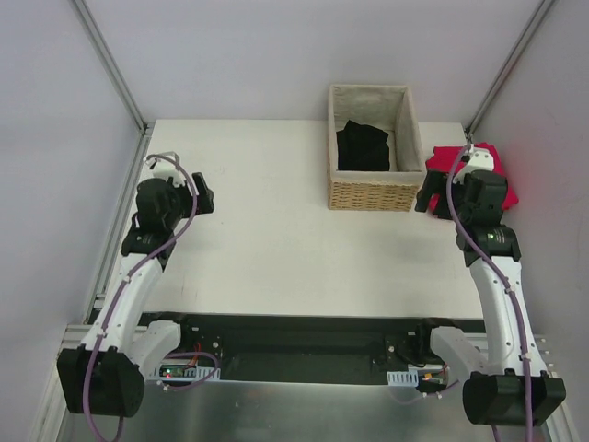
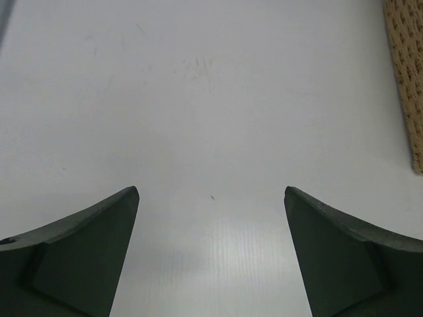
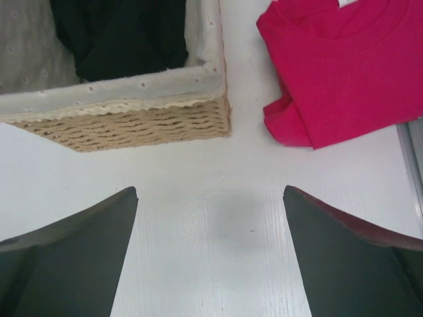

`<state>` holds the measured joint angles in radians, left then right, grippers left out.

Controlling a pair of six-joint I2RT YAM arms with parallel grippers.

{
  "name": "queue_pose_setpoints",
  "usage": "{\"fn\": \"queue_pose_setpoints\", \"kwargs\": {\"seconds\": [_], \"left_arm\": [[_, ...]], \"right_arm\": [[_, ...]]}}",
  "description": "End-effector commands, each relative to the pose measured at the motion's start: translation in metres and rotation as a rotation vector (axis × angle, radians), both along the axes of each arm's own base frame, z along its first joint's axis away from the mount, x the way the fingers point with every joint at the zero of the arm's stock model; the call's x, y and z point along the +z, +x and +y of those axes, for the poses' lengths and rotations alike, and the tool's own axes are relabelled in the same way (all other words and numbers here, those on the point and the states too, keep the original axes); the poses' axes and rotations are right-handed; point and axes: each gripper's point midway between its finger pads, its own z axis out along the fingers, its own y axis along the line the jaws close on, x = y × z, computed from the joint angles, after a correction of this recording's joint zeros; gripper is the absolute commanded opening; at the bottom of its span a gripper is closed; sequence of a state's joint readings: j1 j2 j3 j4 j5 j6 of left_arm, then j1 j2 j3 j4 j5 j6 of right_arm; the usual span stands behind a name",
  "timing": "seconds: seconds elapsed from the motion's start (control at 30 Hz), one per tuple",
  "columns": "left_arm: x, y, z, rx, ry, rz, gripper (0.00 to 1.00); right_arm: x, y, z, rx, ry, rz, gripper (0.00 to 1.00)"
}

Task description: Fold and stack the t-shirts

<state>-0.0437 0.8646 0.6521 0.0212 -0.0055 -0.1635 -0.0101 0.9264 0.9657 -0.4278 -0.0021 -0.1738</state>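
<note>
Both the left pincer [image 2: 211,191] and right pincer [image 3: 211,191] gape, empty. The left should nip the black shirt in the basket.

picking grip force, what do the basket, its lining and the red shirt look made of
Basket: woven wicker or similar fibre, matte tan; wavy weave rows show. Lining: pale cloth, probably cotton; soft folded rim with small eyelet holes. Red shirt: knit fabric, likely cotton jersey, matte; stitched collar band and soft folds.
</note>
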Motion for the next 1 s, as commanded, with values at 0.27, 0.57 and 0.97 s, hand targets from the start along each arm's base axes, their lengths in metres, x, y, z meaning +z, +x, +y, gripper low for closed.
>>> {"fn": "queue_pose_setpoints", "kwargs": {"seconds": [0.27,0.57,0.97], "left_arm": [[0.015,0.014,-0.095,-0.283,0.058,0.512,0.93],[0.046,0.076,-0.176,-0.414,-0.059,0.506,0.8],[0.038,0.1,-0.311,-0.631,-0.085,0.545,0.71]], "right_arm": [[0.043,-0.005,-0.021,-0.078,-0.078,-0.048,0.97],[0.013,-0.013,-0.012,-0.047,-0.042,0.022,0.97],[-0.01,-0.024,-0.006,-0.016,-0.027,0.069,0.97]]}}
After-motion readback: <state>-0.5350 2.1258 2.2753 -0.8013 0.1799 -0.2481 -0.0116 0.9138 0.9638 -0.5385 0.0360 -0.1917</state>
